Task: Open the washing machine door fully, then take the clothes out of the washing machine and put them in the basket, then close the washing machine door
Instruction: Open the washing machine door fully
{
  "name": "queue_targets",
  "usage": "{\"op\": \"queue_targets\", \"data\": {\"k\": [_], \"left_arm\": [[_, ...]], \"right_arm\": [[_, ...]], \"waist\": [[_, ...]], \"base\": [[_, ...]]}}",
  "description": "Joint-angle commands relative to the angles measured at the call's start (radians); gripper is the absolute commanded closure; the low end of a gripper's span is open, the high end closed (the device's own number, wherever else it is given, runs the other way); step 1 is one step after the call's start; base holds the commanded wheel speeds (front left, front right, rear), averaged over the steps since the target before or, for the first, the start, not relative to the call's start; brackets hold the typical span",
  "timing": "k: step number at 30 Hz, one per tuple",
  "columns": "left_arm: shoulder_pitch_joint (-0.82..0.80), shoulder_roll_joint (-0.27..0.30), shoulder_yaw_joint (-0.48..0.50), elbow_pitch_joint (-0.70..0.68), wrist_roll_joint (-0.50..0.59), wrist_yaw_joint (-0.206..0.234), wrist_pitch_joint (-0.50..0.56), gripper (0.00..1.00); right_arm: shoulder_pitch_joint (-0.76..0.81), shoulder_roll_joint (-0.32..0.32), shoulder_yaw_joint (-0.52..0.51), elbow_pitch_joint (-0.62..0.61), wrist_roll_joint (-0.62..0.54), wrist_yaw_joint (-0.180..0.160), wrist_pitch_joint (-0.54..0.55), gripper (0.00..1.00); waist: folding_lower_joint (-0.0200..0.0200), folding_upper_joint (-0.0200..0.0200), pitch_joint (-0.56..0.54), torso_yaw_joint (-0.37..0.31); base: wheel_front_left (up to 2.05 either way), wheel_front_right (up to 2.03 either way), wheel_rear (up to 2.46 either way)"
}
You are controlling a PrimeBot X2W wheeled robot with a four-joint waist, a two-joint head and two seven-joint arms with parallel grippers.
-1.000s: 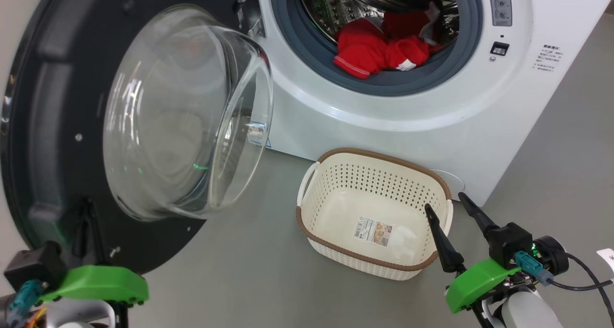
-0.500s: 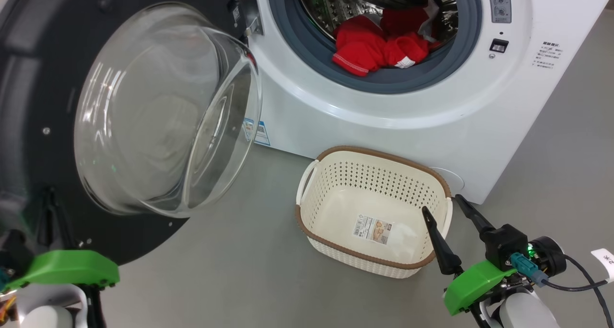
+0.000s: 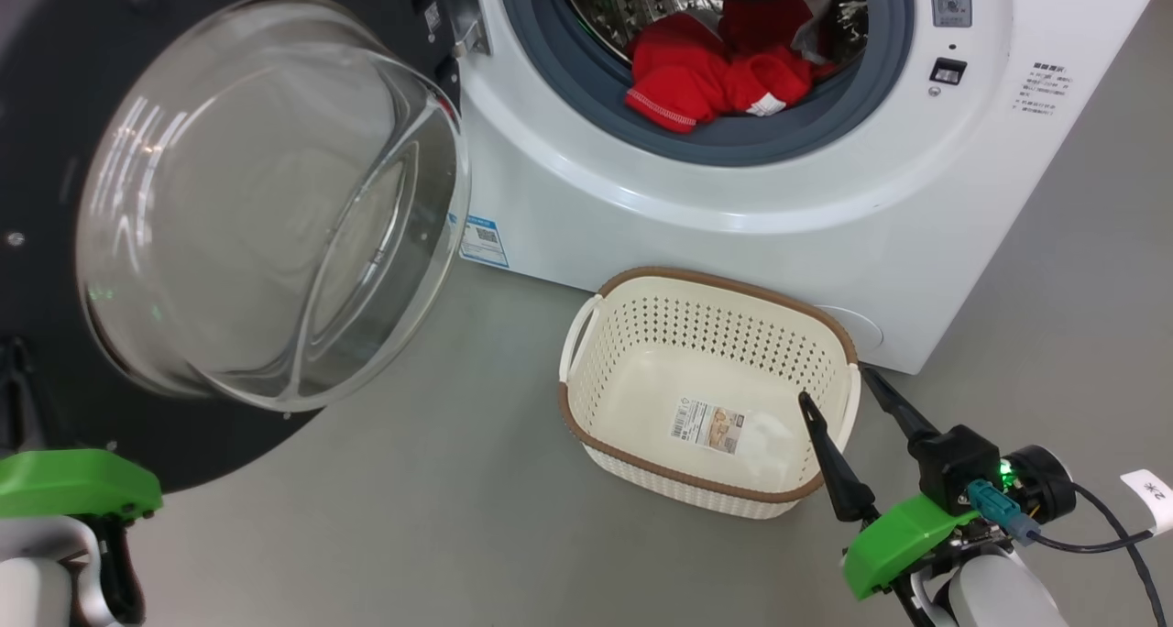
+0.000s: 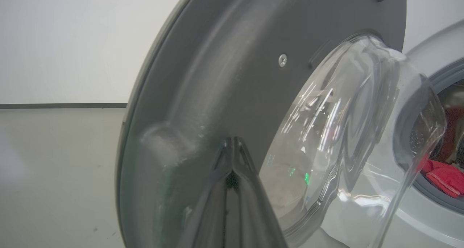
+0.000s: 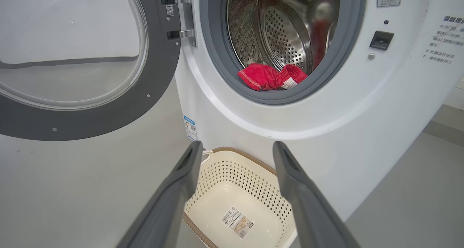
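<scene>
The left gripper (image 4: pixel 233 142) was pinched shut on nothing, tips right before the dark inner face of the washing machine door (image 4: pixel 203 70); contact could not be told. Open floor (image 4: pixel 54 175) lay left of it, past the door's edge. The right gripper (image 5: pixel 236 146) stood wide and empty, the basket (image 5: pixel 253 184) just below its tips, the clothes (image 5: pixel 270 77) ahead at the mouth of the washing machine (image 5: pixel 290 124).

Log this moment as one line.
washing machine door: open | left gripper: shut, tips at door | right gripper: open, beside empty basket | clothes: in washing machine
</scene>
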Motion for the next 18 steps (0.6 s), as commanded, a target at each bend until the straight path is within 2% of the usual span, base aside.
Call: {"op": "queue_targets", "data": {"k": [1, 16, 17, 18], "left_arm": [[-0.048, 0.058, 0.056, -0.005, -0.002, -0.002, -0.010, 1.00], [-0.072, 0.048, 0.127, 0.020, 0.022, -0.021, -0.012, 1.00], [-0.072, 0.049, 0.127, 0.020, 0.030, -0.025, -0.012, 0.99], [-0.071, 0.049, 0.129, 0.019, 0.037, -0.027, -0.012, 0.85]], "right_arm": [[-0.043, 0.003, 0.023, -0.023, -0.016, 0.006, -0.006, 0.00], [-0.068, 0.003, 0.013, -0.019, -0.033, 0.006, -0.006, 0.00], [-0.069, 0.003, 0.013, -0.018, -0.031, 0.006, -0.006, 0.00], [-0.069, 0.003, 0.012, -0.018, -0.030, 0.006, -0.006, 0.00]], "waist": [[-0.0001, 0.0000, 0.011, -0.007], [-0.0001, 0.0000, 0.039, -0.031], [-0.0001, 0.0000, 0.036, -0.033], [-0.0001, 0.0000, 0.031, -0.035]], "base": [[0.00, 0.00, 0.00], [0.00, 0.00, 0.00], [0.00, 0.00, 0.00], [0.00, 0.00, 0.00]]}}
